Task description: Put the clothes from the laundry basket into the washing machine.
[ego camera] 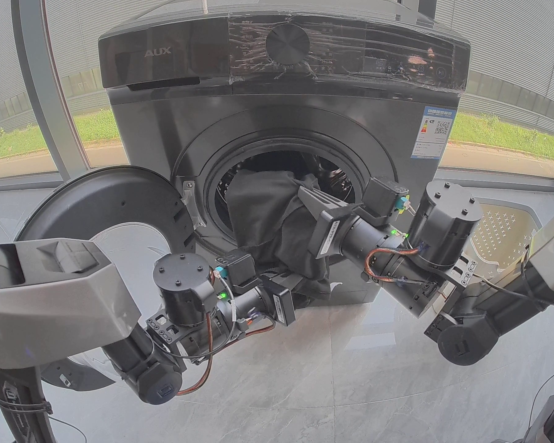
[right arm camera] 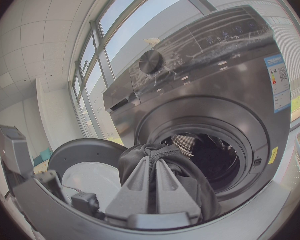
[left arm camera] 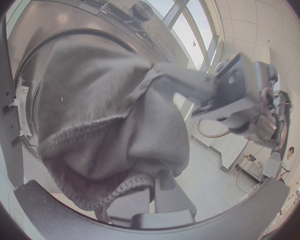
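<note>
Head view: the washing machine (ego camera: 166, 124) stands with its door (ego camera: 104, 204) swung open to the robot's left. A dark garment (ego camera: 264, 216) hangs half out of the drum opening. The right gripper (ego camera: 305, 197) is clenched on an upper fold at the mouth of the drum. The left gripper (ego camera: 295, 281) sits lower, below the opening, its fingers largely hidden by cloth. The white perforated laundry basket (ego camera: 505, 229) stands to the machine's right, partly cut off behind the right arm; its contents cannot be made out.

Left wrist view: the left gripper (left arm camera: 150, 180) grasps the ribbed lower hem of the dark garment (left arm camera: 100, 117). The right gripper (left arm camera: 213, 87) pinches a stretched corner of the same garment.

Right wrist view: the right gripper (right arm camera: 152, 160) has its fingers pressed together on a fold of the dark garment (right arm camera: 176, 170). Deeper in the drum lies a checked fabric (right arm camera: 185, 142). A small yellow sticker (right arm camera: 274, 154) sits beside the door latch.

Markings: a blue-and-white energy label (ego camera: 434, 131) is fixed at the front's upper right, its print too small to read. The control panel (ego camera: 375, 53) around the dial (ego camera: 287, 43) is covered in wrinkled clear film.
</note>
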`<state>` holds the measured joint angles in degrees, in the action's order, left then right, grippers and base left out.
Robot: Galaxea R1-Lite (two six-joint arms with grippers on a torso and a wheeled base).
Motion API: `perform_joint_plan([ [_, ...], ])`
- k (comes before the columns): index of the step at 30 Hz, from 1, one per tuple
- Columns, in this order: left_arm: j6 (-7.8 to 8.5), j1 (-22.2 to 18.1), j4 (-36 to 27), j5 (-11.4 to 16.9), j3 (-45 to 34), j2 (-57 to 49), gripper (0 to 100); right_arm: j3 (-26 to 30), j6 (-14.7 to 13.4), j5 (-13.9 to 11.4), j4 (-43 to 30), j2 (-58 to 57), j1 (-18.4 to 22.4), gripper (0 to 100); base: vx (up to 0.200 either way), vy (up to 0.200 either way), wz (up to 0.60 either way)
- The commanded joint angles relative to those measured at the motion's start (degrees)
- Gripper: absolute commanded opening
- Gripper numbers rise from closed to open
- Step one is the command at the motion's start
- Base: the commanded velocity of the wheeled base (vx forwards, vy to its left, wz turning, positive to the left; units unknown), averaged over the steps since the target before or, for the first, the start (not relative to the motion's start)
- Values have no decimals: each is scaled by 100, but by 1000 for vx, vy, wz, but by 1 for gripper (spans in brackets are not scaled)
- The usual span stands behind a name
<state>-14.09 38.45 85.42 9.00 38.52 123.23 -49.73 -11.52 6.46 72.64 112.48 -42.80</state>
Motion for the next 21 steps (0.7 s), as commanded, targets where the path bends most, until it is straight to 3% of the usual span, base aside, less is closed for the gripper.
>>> perform_joint_plan([
  [1,-6,145,19,-3,-328,-476,0,226,27,-110,66,178,158,0,0,0,0],
  [5,3,145,71,-3,-337,-467,0,183,53,-119,241,221,158,0,0,0,0],
  [6,3,145,80,-3,-319,-467,0,200,45,-110,241,239,158,100,0,0,0],
  [9,3,145,89,-3,-319,-467,0,235,71,-92,233,265,176,100,0,0,0],
  [14,47,101,19,-3,-178,-467,0,692,713,-136,373,292,615,100,0,0,0],
  [17,73,66,-34,-21,59,-458,0,859,748,-136,523,257,764,100,0,0,0],
  [21,73,31,-122,-372,349,-379,0,1000,748,-136,488,125,1011,100,0,0,0],
])
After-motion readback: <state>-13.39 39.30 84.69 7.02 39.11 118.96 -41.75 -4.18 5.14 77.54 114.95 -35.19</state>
